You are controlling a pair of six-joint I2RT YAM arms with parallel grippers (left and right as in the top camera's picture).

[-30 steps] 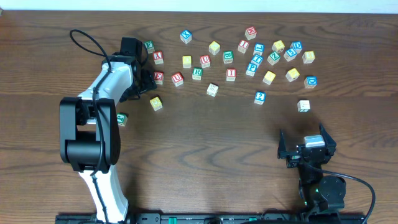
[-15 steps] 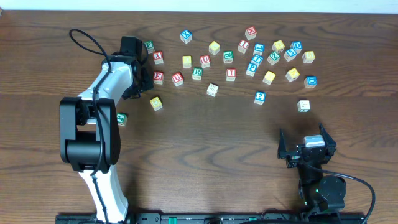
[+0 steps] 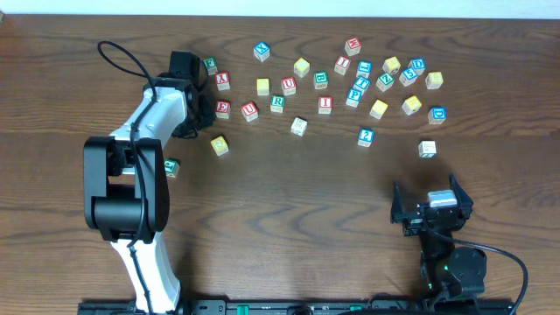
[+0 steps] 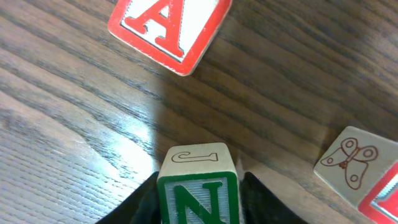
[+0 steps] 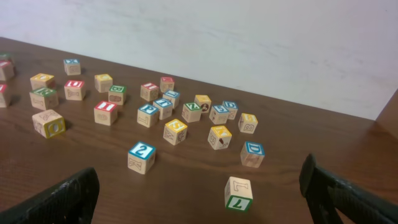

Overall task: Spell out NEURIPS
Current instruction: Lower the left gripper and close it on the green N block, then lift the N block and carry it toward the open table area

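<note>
site type: robotics test bench in a lab-style room; exact building use cannot be confirmed. findings: one dark wood-grain table (image 3: 289,201) serves as the work surface. two robot arms, left arm (image 3: 144,131) and right arm (image 3: 451,267), are fixed to a black rail (image 3: 306,308) along its near edge. ahead of the wide-spread right gripper (image 5: 199,202), lettered wooden blocks (image 5: 176,131) lie scattered in a loose group; beyond them a plain white wall (image 5: 217,37) backs the table's far edge. the left gripper (image 4: 200,205) is closing around a green n block (image 4: 198,186) over the same wood grain.
</note>
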